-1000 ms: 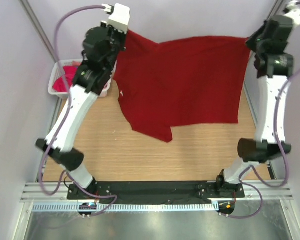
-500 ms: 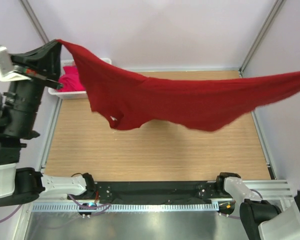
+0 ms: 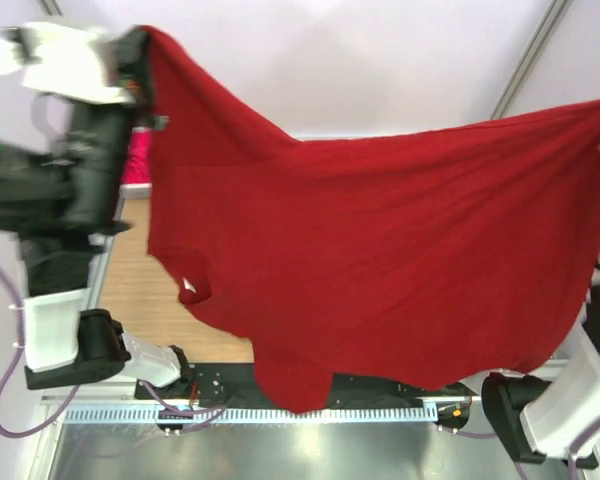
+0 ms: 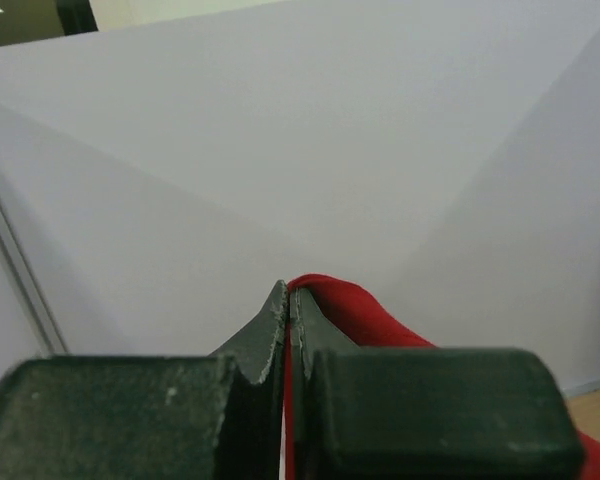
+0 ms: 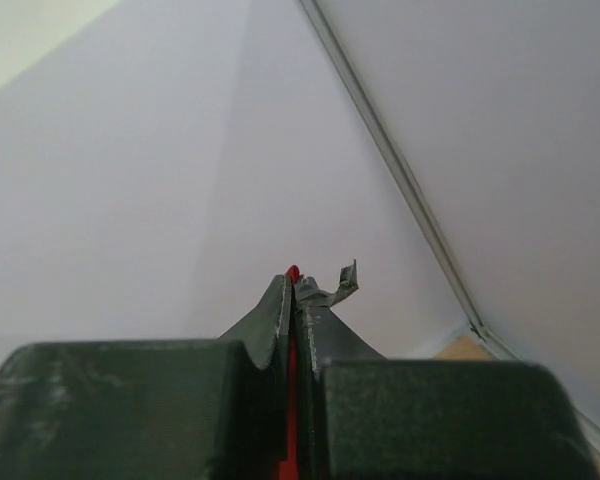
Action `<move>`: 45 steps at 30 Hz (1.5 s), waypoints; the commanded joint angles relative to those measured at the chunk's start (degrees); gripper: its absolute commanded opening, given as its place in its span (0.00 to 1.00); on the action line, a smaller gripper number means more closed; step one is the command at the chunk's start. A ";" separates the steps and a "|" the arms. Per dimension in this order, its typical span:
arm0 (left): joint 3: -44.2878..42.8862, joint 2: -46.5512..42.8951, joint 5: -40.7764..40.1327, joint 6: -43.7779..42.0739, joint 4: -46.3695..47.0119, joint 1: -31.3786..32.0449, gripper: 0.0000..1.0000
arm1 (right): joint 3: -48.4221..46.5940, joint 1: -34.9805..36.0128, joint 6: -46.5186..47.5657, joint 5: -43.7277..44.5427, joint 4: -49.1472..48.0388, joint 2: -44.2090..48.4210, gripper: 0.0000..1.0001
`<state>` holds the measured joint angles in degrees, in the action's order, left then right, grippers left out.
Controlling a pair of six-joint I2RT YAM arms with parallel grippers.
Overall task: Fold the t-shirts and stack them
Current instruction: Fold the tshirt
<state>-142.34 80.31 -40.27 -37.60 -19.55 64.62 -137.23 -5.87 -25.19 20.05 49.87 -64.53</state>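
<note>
A dark red soft cloth t-shirt (image 3: 380,250) hangs spread in the air above the light wooden worktop (image 3: 130,295), stretched between both arms. The left hand (image 4: 288,305) is clenched on one top corner, and the right hand (image 5: 292,290) on the other. Its small white neck label (image 3: 188,286) shows at the collar.

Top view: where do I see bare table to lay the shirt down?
Only a narrow strip of bare table shows, between the left edge of the hanging dark red t-shirt and the left arm. The shirt hides everything else, so whether that is free cannot be told.
</note>
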 commanded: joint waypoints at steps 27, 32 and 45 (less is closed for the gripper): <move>15.97 43.96 44.48 28.20 15.07 -50.02 0.00 | 38.55 -0.28 -2.06 -21.18 -43.72 -47.51 0.01; 17.09 45.46 46.07 29.35 13.14 -51.17 0.00 | 28.96 -0.37 -1.53 -22.07 -41.26 -55.08 0.01; 38.54 28.34 43.53 28.46 0.58 -49.86 0.00 | 28.06 -3.80 -0.04 -24.18 -28.43 -57.11 0.01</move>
<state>-105.01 115.70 3.97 -9.56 -16.12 13.89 -108.42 -8.78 -26.68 -2.39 17.58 -122.30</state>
